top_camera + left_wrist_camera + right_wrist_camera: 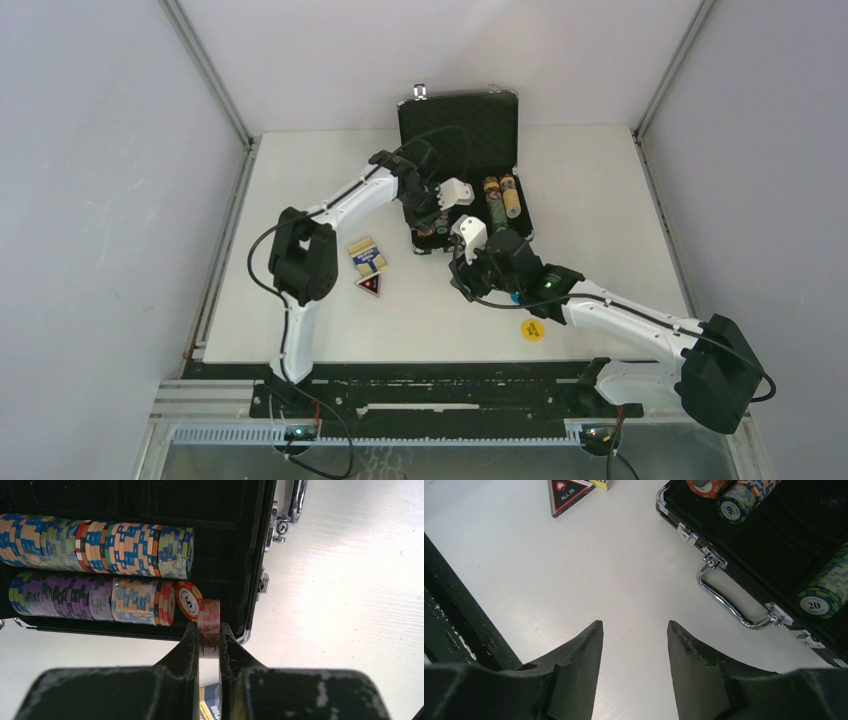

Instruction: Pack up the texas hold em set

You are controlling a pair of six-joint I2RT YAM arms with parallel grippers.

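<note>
Nearest the arm bases, a round yellow token [532, 330] is seen lying on the white table [300, 330], at about 5 o'clock from the case. It has not been packed yet.

A little farther off, the right claw [634, 625] is held over bare table, just in front of the silver handle [730, 613] of the case. Its two fingers are spread apart and nothing is held between them. A small blue spot is seen under that arm. It may be the blue token, but too much of it is hidden to be sure.

At about 8 o'clock from the case, a red and black triangle token [369, 284] marked ALL IN and a yellow and blue pack of cards [367, 256] are lying out on the table, close together.

Farther back, the small black briefcase with silver trim [522, 228] is lying open, with its foam-lined lid [480, 125] standing up at 12 o'clock. Long rows of many-coloured poker chips [100, 545] are already laid inside. The left claw [205, 630] is pinching a short stack of red chips [210, 615] at the end of one row.

So most chips are judged to be packed. The cards, the tokens and the shutting of the lid are left to do.
</note>
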